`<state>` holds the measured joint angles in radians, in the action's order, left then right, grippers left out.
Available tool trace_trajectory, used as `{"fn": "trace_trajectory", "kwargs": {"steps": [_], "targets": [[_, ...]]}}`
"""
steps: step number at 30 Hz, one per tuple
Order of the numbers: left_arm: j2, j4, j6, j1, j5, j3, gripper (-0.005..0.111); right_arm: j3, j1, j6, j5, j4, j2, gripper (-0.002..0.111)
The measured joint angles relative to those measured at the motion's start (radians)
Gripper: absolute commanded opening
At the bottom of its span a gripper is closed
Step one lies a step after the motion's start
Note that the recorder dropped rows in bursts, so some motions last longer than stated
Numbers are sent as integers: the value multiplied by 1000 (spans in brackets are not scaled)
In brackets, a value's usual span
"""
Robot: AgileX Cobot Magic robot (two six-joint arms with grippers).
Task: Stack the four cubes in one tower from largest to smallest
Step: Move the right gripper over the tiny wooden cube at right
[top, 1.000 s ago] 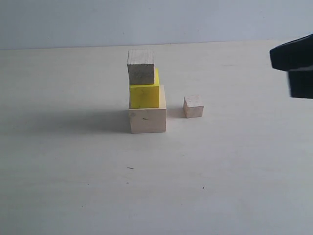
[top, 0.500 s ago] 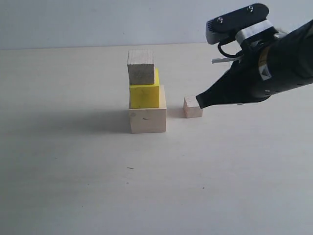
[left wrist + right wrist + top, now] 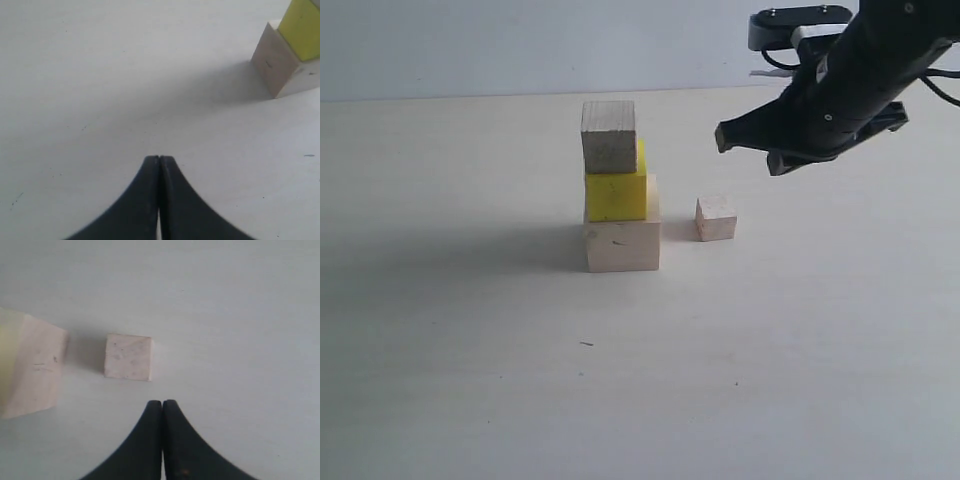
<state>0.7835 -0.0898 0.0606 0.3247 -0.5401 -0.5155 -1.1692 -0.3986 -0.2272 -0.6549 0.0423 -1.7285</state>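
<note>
Our right end effector (image 3: 162,403) is clenched on nothing, hovering over the desk (image 3: 800,330). Just ahead of its tips and lower down, the tiny pale cube (image 3: 128,357) sits loose on the desk. Beyond that we see the large pale cube (image 3: 622,245) carrying the yellow cube (image 3: 616,195) and the grainy cube (image 3: 609,137). Our left end effector (image 3: 159,160) is clenched empty too, with that stack well ahead of it.

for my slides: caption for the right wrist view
Shut right gripper hovers near the tiny cube beside the large cube.
</note>
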Motion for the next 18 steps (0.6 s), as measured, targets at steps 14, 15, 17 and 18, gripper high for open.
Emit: {"fn": "trace_trajectory", "kwargs": {"steps": [14, 15, 17, 18], "targets": [[10, 9, 26, 0, 0, 0, 0, -49, 0, 124, -9, -147, -147, 55], [10, 9, 26, 0, 0, 0, 0, -49, 0, 126, -2, -149, -150, 56], [10, 9, 26, 0, 0, 0, 0, -51, 0, 130, 17, -153, -150, 56], [10, 9, 26, 0, 0, 0, 0, -53, 0, 130, 24, -156, -150, 56]]}}
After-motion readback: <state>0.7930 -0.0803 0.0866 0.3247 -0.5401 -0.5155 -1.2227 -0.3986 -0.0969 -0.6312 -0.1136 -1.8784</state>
